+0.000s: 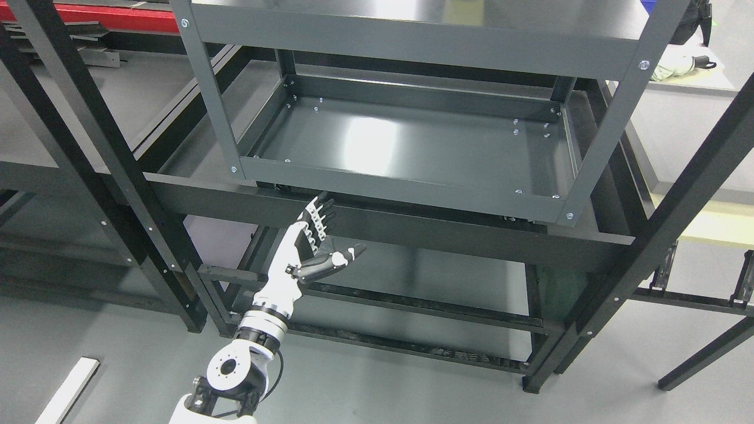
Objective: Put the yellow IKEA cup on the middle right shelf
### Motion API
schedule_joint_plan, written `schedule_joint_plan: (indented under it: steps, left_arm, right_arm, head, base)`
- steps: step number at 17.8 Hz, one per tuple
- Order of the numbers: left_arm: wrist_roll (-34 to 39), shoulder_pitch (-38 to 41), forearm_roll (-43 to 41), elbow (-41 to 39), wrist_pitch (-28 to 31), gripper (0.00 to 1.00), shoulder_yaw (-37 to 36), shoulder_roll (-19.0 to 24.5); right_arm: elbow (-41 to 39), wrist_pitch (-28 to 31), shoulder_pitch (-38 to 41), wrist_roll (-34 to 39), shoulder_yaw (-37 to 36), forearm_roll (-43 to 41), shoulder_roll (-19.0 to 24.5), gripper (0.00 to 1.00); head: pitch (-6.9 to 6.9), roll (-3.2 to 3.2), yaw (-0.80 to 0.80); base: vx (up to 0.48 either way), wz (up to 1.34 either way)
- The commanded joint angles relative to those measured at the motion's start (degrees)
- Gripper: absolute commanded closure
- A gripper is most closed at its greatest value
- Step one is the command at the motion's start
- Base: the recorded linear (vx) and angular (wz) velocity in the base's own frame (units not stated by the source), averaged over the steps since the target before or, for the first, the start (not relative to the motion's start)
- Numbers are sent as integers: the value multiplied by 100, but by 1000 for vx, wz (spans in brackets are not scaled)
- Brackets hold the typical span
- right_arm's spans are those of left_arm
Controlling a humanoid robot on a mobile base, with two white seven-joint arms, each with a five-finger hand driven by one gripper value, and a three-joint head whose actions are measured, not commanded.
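Note:
My left hand (323, 234) rises from the lower left on a white and black arm, palm turned right, fingers straight and thumb spread, holding nothing. It hovers just below the front rail of the grey metal shelf (406, 144), near that shelf's left front corner. No yellow cup shows anywhere in the head view. The right arm is out of the picture.
A top shelf board (412, 23) spans above the grey shelf. Black frame posts (112, 159) cross at left and another post (665, 218) at right. A lower shelf (447, 282) lies beneath. A white strip (68, 391) lies on the grey floor.

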Motion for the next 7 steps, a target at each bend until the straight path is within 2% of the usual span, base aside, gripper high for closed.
schedule_joint_plan:
  steps: [1, 7]
  left_arm:
    - [-5, 340, 5, -215, 5, 2, 424, 96]
    - [-66, 376, 5, -461, -13, 2, 380, 96]
  right_arm:
    - [0, -5, 63, -1232, 97, -141, -100, 1]
    - [8, -5, 63, -1232, 97, -141, -100, 1]
  head:
    - [0, 0, 0]
    - [0, 0, 0]
  base:
    - [0, 0]
    - [0, 0]
